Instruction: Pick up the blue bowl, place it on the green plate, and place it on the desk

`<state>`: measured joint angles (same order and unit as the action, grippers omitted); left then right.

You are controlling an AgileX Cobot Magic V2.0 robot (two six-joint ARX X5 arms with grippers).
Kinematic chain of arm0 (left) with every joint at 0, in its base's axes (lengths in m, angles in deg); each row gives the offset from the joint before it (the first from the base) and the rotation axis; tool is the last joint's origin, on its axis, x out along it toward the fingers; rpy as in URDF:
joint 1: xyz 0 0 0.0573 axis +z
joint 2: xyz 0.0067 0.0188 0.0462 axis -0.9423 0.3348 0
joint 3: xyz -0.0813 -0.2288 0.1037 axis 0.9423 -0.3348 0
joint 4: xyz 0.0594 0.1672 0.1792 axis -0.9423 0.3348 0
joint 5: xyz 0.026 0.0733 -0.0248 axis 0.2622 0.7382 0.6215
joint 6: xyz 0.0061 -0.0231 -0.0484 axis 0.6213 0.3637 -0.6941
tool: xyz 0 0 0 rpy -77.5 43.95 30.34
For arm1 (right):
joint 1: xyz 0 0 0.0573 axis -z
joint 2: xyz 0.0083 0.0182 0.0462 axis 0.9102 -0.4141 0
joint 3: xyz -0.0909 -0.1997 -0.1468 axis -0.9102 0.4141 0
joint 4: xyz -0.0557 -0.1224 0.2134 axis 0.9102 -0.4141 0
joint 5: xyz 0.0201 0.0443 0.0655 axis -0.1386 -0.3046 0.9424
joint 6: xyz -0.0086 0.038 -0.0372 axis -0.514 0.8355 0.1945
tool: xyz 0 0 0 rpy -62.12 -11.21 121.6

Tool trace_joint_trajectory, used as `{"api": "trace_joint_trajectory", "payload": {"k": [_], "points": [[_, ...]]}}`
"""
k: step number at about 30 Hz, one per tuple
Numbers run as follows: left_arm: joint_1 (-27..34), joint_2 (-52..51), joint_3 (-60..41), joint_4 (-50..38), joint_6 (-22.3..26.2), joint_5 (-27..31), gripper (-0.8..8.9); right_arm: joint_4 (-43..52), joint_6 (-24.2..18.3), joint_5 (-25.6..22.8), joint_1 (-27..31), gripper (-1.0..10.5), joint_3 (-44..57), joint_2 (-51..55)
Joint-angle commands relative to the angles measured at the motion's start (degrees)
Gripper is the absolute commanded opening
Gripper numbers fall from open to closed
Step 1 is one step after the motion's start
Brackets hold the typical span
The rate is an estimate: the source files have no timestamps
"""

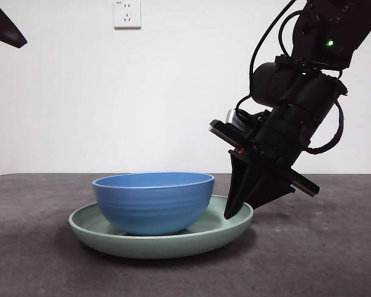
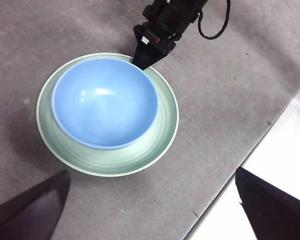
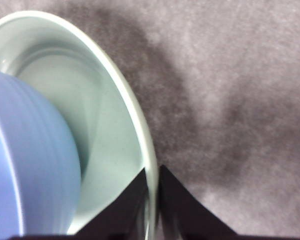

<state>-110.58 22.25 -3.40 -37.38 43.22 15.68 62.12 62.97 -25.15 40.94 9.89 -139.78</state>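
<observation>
Pincer, R [image 3: 151,200] on plate rim [image 3: 135,115]

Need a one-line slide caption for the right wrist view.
Right gripper pinching the pale green glossy plate's rim, round blue ridged bowl sitting inside.

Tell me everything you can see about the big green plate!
The wide, shallow, pale mint-green glossy plate lies flat on the dark grey speckled desk. It looks like smooth ceramic or plastic, with a raised rim. The round blue glossy bowl sits upright inside it, a bit off-centre. The right gripper has its two black jaws closed on the plate's rim, one inside and one outside. The left gripper hangs above, open, touching nothing.
</observation>
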Motion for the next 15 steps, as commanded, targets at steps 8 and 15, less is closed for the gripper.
{"api": "trace_joint_trajectory", "payload": {"k": [8, 15], "points": [[-0.37, 0.24, 0.66, -0.26, -0.15, -0.15, 5.31, 0.55, 0.31, -0.57, -0.28, 1.9, -1.46, -1.07], [-0.37, 0.24, 0.66, -0.22, -0.15, -0.15, 5.31, -0.83, 0.33, -3.93, 1.22, 2.3, -1.73, 3.63]]}}
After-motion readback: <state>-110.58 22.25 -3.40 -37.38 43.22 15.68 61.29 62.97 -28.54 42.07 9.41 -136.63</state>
